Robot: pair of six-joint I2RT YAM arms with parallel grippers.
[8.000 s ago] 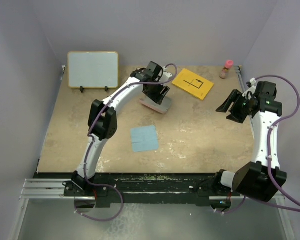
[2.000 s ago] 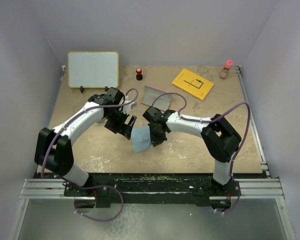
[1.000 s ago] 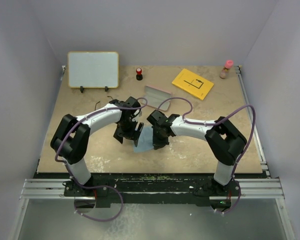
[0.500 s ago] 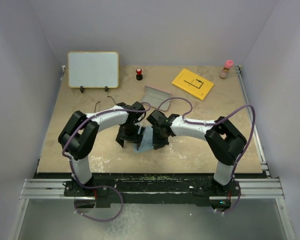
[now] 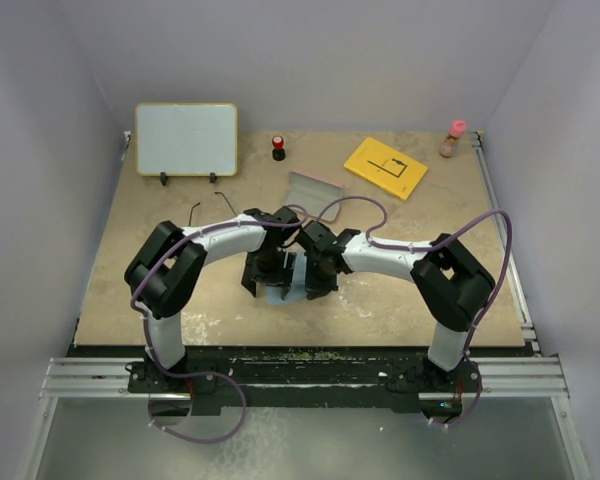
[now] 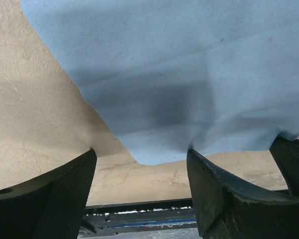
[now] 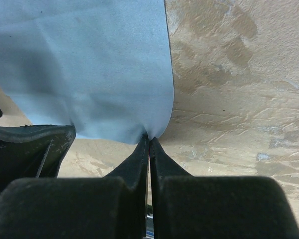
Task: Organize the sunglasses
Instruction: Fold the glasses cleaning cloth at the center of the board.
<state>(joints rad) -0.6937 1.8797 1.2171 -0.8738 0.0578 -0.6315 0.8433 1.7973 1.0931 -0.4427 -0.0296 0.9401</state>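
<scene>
Sunglasses (image 5: 212,205) lie on the surface (image 5: 410,290) at about 10 o'clock from the two grippers, well apart from them and just in front of the whiteboard (image 5: 185,138). Only thin black wire shows, as two small hooked pieces side by side. The long axis runs roughly 9 to 3 o'clock, with the right end tipped slightly toward the far wall. The lenses are too faint to make out, so I cannot tell which way the front faces.

Near the middle of the surface both grippers meet at the light blue cloth (image 5: 288,278). The left gripper (image 6: 140,154) is spread, its fingers low on either side of the cloth's near corner, with one tip touching the hem. The right gripper (image 7: 149,142) is pressed together, pinching the cloth's edge so the fabric puckers at the tips.

The surface is tan with pale mottled patches. At 12 o'clock from the cloth lies the pink case (image 5: 312,187), and beyond it stands a small red-and-black object (image 5: 278,147). A yellow card (image 5: 385,167) sits at 1 o'clock and a pink-capped bottle (image 5: 452,138) in the far right corner. Pale lavender walls (image 5: 310,60) close in three sides.
</scene>
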